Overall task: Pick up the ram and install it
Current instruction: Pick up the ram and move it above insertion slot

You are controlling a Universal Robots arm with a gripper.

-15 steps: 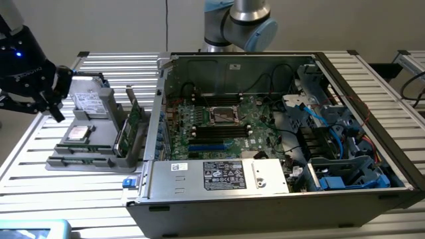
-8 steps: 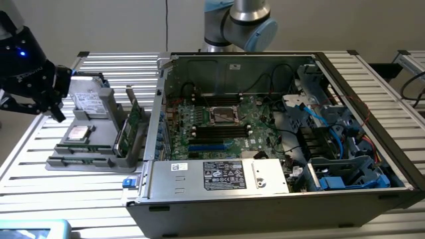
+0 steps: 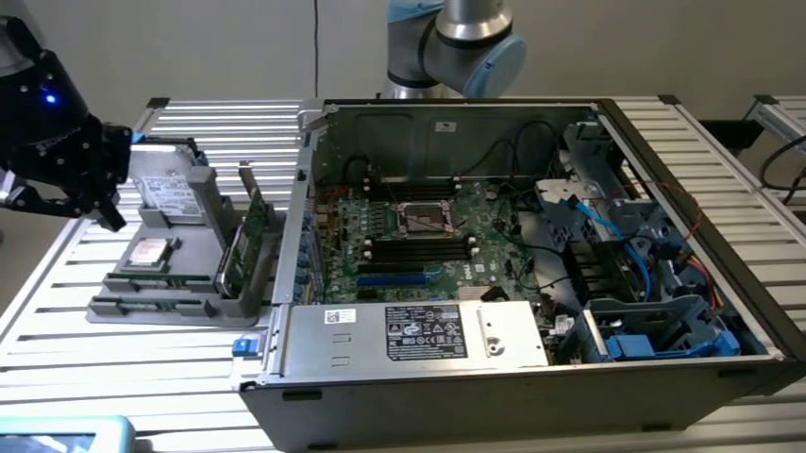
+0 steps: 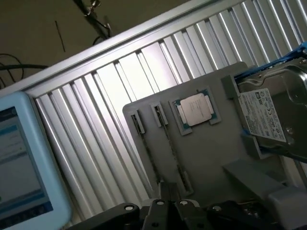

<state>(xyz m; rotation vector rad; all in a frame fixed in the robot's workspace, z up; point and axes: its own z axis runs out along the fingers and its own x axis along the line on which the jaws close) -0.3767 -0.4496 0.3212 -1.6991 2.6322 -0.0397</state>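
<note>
The ram (image 3: 161,278) is a thin green stick standing on edge in a slot near the front of the grey holder tray (image 3: 132,311), at the exterior view's left. In the wrist view the ram (image 4: 169,143) shows edge-on, running between two clips on the tray (image 4: 216,148). My black gripper (image 3: 101,203) hovers above the tray's far left corner, apart from the ram. The gripper (image 4: 169,203) is shut with nothing in it.
On the tray also sit a hard drive (image 3: 170,193), a CPU (image 3: 151,250) and an upright green expansion card (image 3: 252,236). The open computer case (image 3: 705,283) lies to the exterior view's right, with black memory slots (image 3: 416,247) on its motherboard. A light-blue tablet (image 4: 19,158) lies on the slatted table.
</note>
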